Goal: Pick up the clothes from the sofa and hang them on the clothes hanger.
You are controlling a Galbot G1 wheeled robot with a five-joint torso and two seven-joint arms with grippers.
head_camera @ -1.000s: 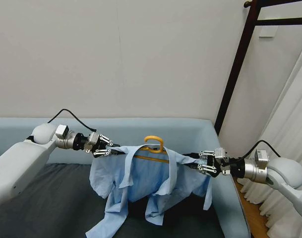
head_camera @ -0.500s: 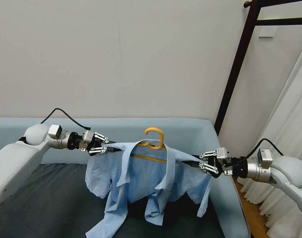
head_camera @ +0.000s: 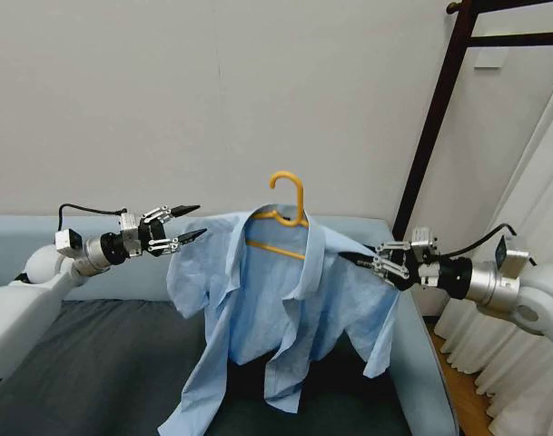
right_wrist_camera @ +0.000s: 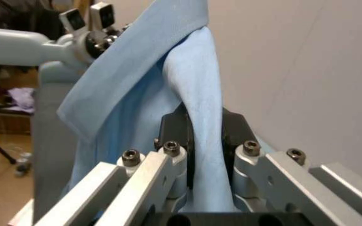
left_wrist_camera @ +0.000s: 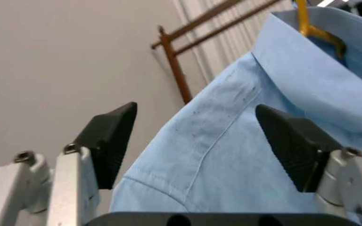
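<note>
A light blue shirt [head_camera: 276,309] hangs on a yellow hanger [head_camera: 290,195], held up above the grey-blue sofa [head_camera: 76,363]. My right gripper [head_camera: 367,263] is shut on the shirt's right shoulder; in the right wrist view the cloth [right_wrist_camera: 193,80] runs between its pads [right_wrist_camera: 175,136]. My left gripper [head_camera: 187,224] stands open just left of the shirt's other shoulder, not touching it. In the left wrist view the shirt [left_wrist_camera: 263,141] and hanger [left_wrist_camera: 313,28] lie beyond the spread fingers [left_wrist_camera: 111,141]. The shirt's tail and a sleeve dangle down to the seat.
A dark wooden clothes rack [head_camera: 435,127] stands at the right behind the sofa's arm, its top bar [head_camera: 512,40] high up. White curtains [head_camera: 530,227] hang further right. A plain wall is behind.
The shirt and hanger have risen somewhat. My left gripper opened, let go of the shoulder and drew back left and up. My right gripper rose, still gripping.
</note>
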